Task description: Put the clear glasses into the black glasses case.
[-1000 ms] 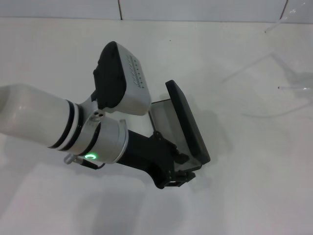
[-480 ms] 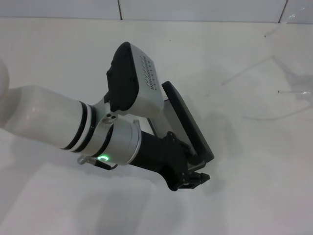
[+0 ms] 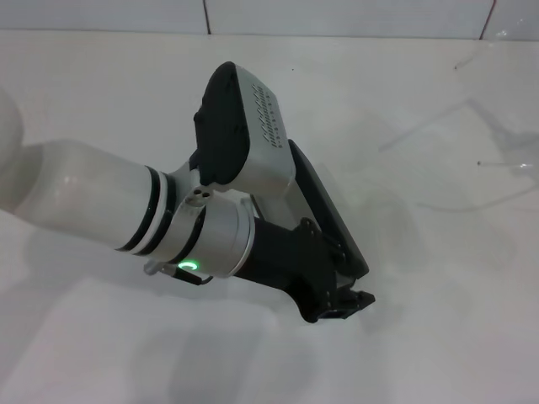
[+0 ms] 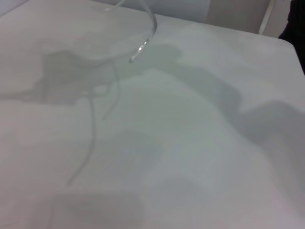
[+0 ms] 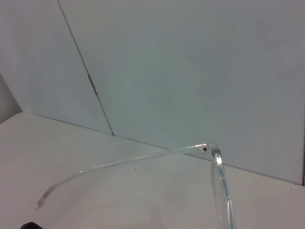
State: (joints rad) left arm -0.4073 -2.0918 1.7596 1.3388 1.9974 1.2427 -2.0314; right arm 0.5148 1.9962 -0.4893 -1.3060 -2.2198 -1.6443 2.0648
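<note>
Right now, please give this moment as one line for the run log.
left hand: at near end of black glasses case | clear glasses: apart, to case's right, not in it | right hand: unseen

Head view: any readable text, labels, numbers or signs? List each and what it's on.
None can be read.
Left arm's grey wrist housing: a row of small dark marks, too small to read.
Left arm's wrist ring: a green light, no characters.
The black glasses case, the clear glasses and the white table: no text visible in any view.
</note>
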